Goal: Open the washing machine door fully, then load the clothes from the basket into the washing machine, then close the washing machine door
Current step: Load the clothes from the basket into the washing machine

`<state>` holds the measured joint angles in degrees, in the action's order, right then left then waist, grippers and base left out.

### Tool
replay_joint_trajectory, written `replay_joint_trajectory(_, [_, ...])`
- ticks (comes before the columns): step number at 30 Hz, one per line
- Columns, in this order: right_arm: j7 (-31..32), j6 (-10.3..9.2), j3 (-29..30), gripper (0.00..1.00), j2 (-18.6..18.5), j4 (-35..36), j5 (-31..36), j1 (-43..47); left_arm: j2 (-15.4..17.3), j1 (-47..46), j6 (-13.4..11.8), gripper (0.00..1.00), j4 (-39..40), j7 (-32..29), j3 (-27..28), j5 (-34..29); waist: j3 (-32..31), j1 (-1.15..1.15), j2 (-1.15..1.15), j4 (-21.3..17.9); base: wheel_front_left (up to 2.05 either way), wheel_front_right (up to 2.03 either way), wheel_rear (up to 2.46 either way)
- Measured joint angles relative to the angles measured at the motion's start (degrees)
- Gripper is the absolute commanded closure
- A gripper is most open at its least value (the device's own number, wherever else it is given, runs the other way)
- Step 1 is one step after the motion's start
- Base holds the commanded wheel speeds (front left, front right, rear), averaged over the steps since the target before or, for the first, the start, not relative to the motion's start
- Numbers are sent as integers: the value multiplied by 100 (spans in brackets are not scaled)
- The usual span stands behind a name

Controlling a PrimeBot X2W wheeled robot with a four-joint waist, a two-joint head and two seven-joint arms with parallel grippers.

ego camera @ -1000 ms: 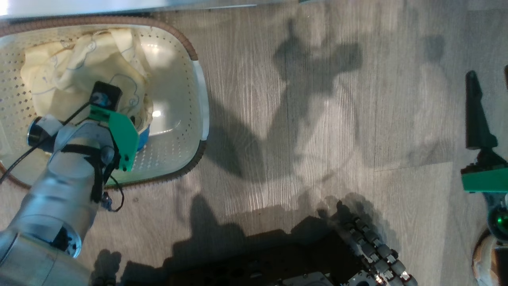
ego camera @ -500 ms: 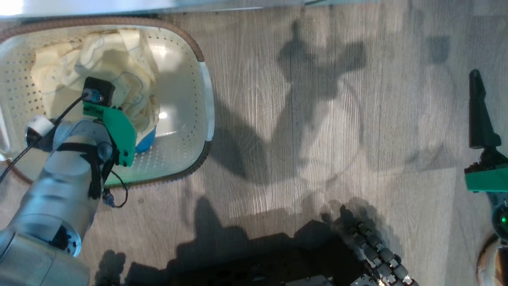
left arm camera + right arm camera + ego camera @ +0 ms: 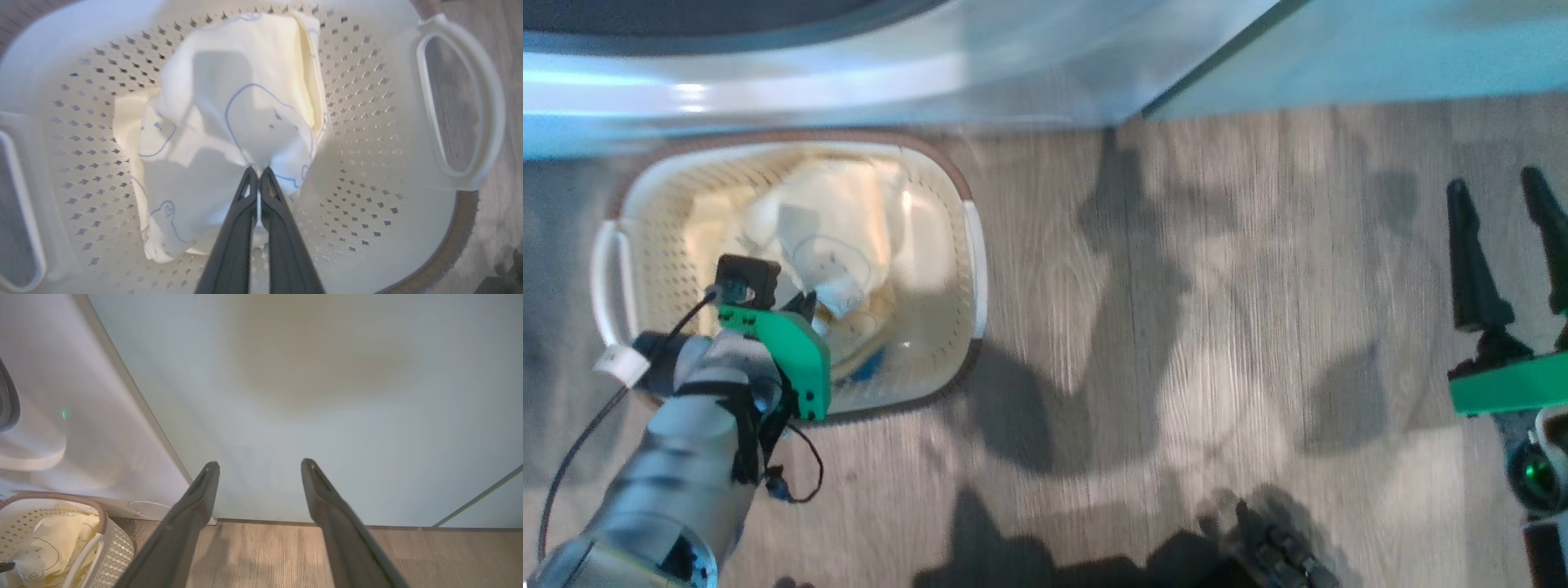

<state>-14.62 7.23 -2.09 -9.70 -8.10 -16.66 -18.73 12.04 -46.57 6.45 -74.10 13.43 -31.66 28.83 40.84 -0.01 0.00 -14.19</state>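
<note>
The cream basket (image 3: 976, 245) stands on the floor against the white washing machine (image 3: 768, 77). In it lie the pale cream clothes (image 3: 833, 237) and a small blue piece (image 3: 866, 371). In the left wrist view my left gripper (image 3: 257, 173) is shut on a fold of a cream garment (image 3: 245, 102) with blue outline prints, pulled up into a peak above the basket (image 3: 367, 102) floor. My right gripper (image 3: 1493, 180) hangs open over bare floor far to the right, with nothing between its fingers (image 3: 204, 490). The washing machine door is partly in view.
Pale green cabinet fronts (image 3: 327, 396) stand right of the washing machine (image 3: 61, 396), down to the wooden floor (image 3: 1176, 327). The basket (image 3: 114, 535) shows at the right wrist view's lower left. My dark base (image 3: 1258, 563) lies at the bottom edge.
The left gripper has shut on the cream garment and drawn it up. The head camera has tilted up, bringing the machine's front and both right fingers into view.
</note>
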Motion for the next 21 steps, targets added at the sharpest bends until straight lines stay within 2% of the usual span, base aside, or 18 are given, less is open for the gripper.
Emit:
replay_joint_trajectory(11, [0,0,-83,0,108,-286,-108,615,31,978,96,100,1120,81,720,457,-1404,0,0,257,0,0,0])
replay_joint_trajectory(21, [0,0,-97,0,182,-431,-158,1161,122,1831,97,100,2246,94,1503,500,-2411,0,0,464,0,0,0])
